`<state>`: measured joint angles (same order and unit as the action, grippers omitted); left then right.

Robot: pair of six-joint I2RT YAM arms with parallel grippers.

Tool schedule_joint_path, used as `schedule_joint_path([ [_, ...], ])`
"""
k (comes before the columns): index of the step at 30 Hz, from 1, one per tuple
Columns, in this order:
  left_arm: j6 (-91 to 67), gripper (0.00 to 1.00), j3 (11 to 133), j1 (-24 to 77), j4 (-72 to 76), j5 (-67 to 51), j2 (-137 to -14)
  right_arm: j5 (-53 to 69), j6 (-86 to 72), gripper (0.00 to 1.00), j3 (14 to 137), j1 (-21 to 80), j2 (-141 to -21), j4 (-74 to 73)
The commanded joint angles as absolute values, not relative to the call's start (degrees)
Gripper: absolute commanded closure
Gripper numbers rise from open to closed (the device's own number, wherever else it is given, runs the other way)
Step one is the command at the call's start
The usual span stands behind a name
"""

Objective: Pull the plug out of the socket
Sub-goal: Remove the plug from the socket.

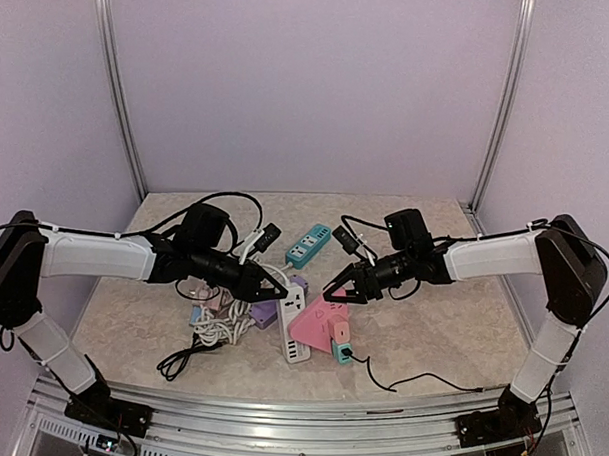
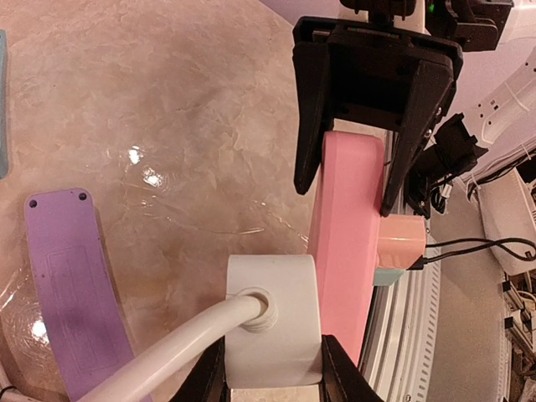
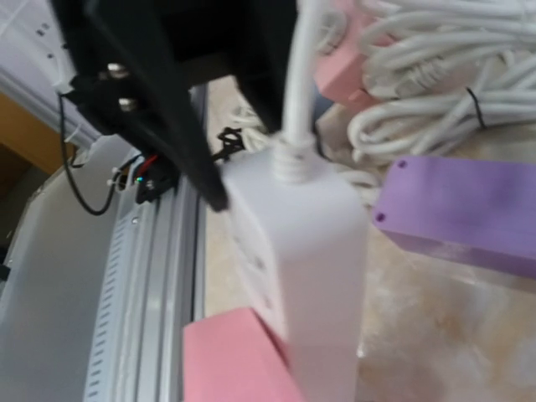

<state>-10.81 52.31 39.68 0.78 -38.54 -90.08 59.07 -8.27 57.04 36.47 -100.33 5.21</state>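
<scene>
The white power strip, the socket, is held up over mid-table with a pink plug block pushed into its side. My left gripper is shut on the strip's cable end, its fingers pressing both sides. From the opposite side my right gripper straddles the pink plug. Both of its fingers are closing on the plug's flanks. A peach and teal adapter with a black lead hangs on the plug's far side. The right wrist view is blurred, showing strip and plug but not its own fingers.
A purple strip lies just left of the white one, beside a bundle of white cable. A teal strip sits farther back. A thin black lead trails toward the front rail.
</scene>
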Motion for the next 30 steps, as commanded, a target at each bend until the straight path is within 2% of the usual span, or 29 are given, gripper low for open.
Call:
schedule_joint_path([
  [1,-10.9,0.74,55.1,40.0,4.1,-40.4,-90.6,60.4,-9.2,0.61,55.5,37.0,-99.5,7.1],
  [9,-12.4,0.75,54.5,39.6,5.2,-39.4,-91.3,61.9,-12.2,0.76,53.3,37.0,-98.4,11.9],
  [13,-14.0,0.76,53.2,38.2,7.1,-40.7,-91.7,62.7,-13.9,0.99,52.1,37.0,-96.8,14.2],
  [21,-13.6,0.76,51.8,37.4,8.7,-43.2,-91.2,66.9,-22.9,1.0,48.9,37.0,-92.1,25.3],
  [30,-12.3,0.78,52.4,37.4,8.6,-47.3,-90.1,70.5,-25.1,1.0,49.4,37.0,-88.9,25.2],
])
